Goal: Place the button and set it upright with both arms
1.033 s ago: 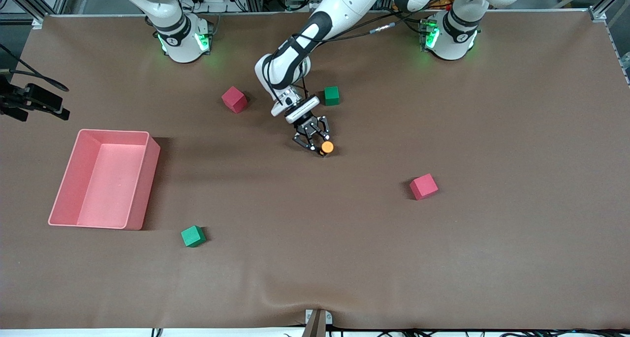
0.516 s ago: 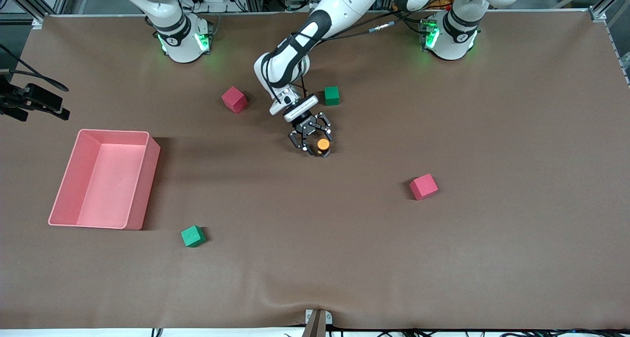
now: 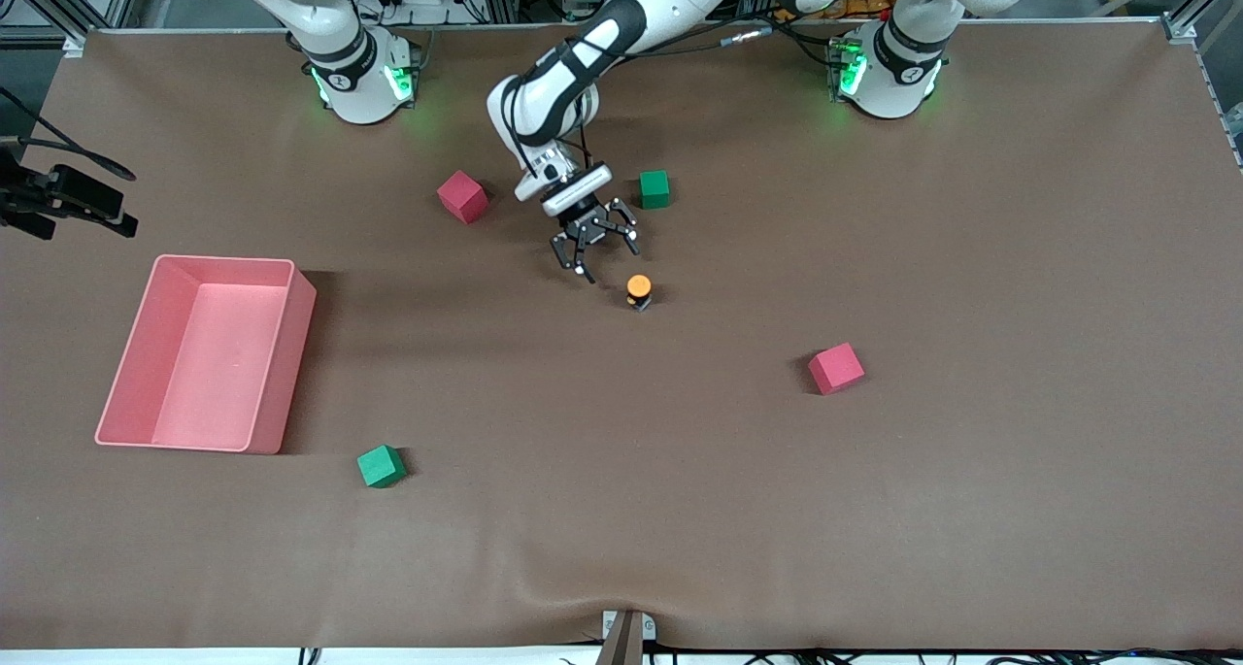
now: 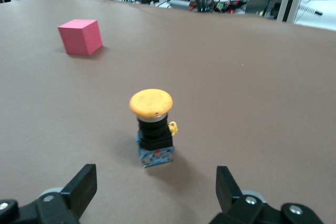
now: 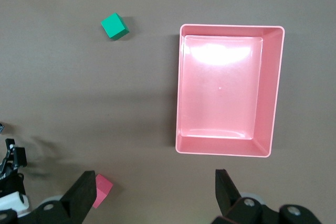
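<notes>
White glossy jointed left arm [image 3: 621,34], black joint bands, black cables along forearm. White round bases [image 3: 361,83], green-lit. Black two-finger left gripper [image 3: 592,241], silver screw heads on links.

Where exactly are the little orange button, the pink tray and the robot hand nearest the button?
button [image 3: 638,286]: front view, on its round orange cap.
pink tray [image 3: 282,349]: front view, on its side wall.
left hand [image 3: 594,252]: front view, midway between its open fingertips, above the table beside the button.
</notes>
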